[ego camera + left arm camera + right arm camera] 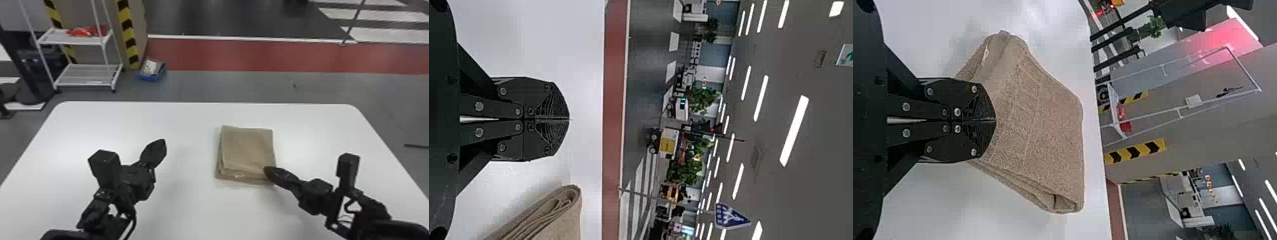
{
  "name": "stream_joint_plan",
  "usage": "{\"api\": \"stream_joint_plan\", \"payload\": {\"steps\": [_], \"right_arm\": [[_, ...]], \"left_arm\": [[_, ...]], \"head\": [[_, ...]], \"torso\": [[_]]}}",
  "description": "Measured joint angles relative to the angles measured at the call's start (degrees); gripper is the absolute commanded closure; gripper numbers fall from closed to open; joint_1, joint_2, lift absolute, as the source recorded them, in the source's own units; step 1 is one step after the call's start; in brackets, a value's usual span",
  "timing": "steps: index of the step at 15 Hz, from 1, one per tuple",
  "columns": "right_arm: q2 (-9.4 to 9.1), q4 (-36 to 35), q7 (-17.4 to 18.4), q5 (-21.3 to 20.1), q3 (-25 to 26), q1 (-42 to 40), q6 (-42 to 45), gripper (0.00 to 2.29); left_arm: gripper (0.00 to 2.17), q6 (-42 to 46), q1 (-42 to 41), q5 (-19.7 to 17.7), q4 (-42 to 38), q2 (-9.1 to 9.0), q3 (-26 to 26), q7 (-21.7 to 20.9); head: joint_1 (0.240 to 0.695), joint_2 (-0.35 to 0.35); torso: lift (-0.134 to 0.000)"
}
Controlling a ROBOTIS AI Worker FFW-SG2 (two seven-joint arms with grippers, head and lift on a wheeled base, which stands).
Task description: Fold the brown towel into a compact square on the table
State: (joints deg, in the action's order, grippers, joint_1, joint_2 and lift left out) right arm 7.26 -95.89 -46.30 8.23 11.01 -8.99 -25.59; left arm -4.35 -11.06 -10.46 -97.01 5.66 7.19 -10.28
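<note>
Blue arrow sign (731, 217) on pole (668, 201); green-and-white sign (845, 55) overhead

On the table (191, 121) we have the towel (247, 150), right of centre; beyond the table's far left, a rack (84, 76).

The towel (247, 148) lies folded on the table (191, 119), the left gripper (162, 143) left of it, the right gripper (267, 170) at its near right corner. Beyond it, leftward, are a rack (71, 39) and bin (151, 77).

Two black robot arms (95, 215). The left gripper (162, 144) has flat, tapered fingers (536, 100) and silvery round screws (479, 106); behind that gripper, a boxy black housing (103, 166) and curved cable (134, 218).
</note>
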Motion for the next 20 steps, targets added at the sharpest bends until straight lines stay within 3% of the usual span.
{"api": "stream_joint_plan", "payload": {"steps": [1,2,3,4,5,6,7,12,14,17,20], "right_arm": [[-0.03,-1.4,-0.1,0.7,0.6,-0.6,-0.1,1.26],[-0.05,-3.5,-0.1,2.3,1.5,-1.5,-0.4,0.86],[-0.05,-6.1,-0.1,4.2,2.8,-2.4,-1.0,0.25],[-0.05,-8.6,-0.1,5.7,4.0,-3.3,-1.5,0.0],[-0.08,-11.3,-0.1,6.9,5.3,-4.2,-2.1,0.0],[-0.21,-13.5,0.1,7.5,6.1,-4.9,-2.4,0.0],[-0.52,-15.7,0.7,7.8,6.7,-5.8,-2.4,0.04],[-3.39,-21.0,12.7,5.7,3.5,-13.6,13.0,0.06],[-3.98,-21.3,17.4,4.1,2.0,-16.8,19.3,0.06],[-5.95,-20.7,20.5,2.8,1.5,-20.4,25.6,0.06],[-6.72,-20.4,23.1,2.6,1.7,-22.4,26.9,0.06]], "left_arm": [[1.96,0.0,-0.1,0.0,-0.3,0.03,0.0,0.1],[1.88,0.0,-0.3,0.0,-0.9,0.04,-0.2,0.1],[1.66,0.0,-0.7,0.0,-1.7,0.05,-0.5,0.1],[1.45,0.1,-1.2,-0.1,-2.7,0.05,-0.8,0.2],[1.15,0.4,-1.9,-0.1,-3.8,0.05,-1.1,0.6],[0.45,0.8,-2.4,-0.1,-4.7,0.05,-1.1,1.1],[0.03,1.7,-3.0,-0.1,-5.6,0.05,-1.0,1.9],[0.02,8.7,-7.3,1.8,-9.1,0.05,-0.6,8.4],[0.03,11.5,-8.9,2.7,-9.4,0.05,-0.8,8.9],[0.03,16.5,-11.6,5.7,-9.1,0.09,-1.1,11.2],[0.03,19.7,-14.2,7.8,-8.8,0.47,-1.9,12.8]], "head": [[0.695,-0.077],[0.695,-0.08],[0.695,-0.082],[0.695,-0.086],[0.695,-0.093],[0.695,-0.096],[0.695,-0.097],[0.695,-0.083],[0.695,-0.083],[0.695,-0.081],[0.695,-0.083]], "torso": [[-0.11],[-0.11],[-0.11],[-0.11],[-0.11],[-0.11],[-0.11],[-0.11],[-0.11],[-0.11],[-0.11]]}}
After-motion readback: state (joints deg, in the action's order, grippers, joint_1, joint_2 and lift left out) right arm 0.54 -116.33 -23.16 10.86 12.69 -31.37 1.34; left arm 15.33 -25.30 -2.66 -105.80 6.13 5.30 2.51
